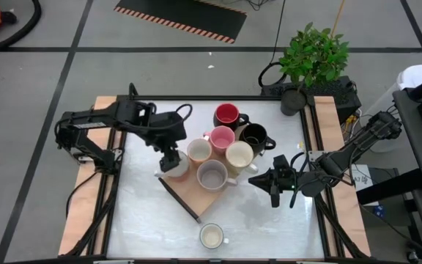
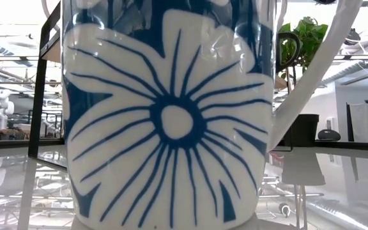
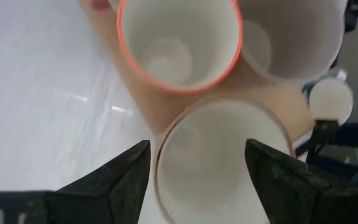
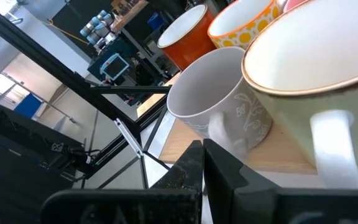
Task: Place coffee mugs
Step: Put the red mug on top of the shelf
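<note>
Blue-flower mug (image 2: pixel 171 115) blocks low view, prob. others hidden.

Two dark jointed arms (image 1: pixel 101 128) with black cables and blocky pincers

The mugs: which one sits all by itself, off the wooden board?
The white mug nearest the table's front edge. All the others crowd together on the wooden board.
</note>
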Available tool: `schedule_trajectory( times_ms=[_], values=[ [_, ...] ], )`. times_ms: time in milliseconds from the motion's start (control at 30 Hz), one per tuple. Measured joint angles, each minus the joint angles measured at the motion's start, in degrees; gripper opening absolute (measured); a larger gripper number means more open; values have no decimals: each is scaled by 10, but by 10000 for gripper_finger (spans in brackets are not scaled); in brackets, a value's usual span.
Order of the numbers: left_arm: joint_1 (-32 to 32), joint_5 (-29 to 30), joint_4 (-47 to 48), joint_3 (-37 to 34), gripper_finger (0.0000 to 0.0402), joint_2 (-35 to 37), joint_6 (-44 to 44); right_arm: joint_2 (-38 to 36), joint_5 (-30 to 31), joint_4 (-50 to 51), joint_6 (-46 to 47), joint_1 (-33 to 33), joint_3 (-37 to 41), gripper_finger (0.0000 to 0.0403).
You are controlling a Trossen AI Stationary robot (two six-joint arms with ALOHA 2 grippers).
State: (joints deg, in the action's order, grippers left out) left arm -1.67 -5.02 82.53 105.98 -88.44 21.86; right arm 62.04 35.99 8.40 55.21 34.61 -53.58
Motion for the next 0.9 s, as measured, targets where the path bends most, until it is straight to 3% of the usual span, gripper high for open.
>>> schedule_trajectory(
  times_ms=[367, 733, 900],
  values=[
    [47, 8, -62, 0, 264, -4, 25, 0, 0, 0, 11, 0, 0, 0],
    [34, 131, -103, 0, 264, -56, -24, 0, 1, 0, 18, 0, 0, 0],
    [32, 135, -107, 0, 264, -77, -47, 0, 9, 0, 18, 0, 0, 0]
  ],
)
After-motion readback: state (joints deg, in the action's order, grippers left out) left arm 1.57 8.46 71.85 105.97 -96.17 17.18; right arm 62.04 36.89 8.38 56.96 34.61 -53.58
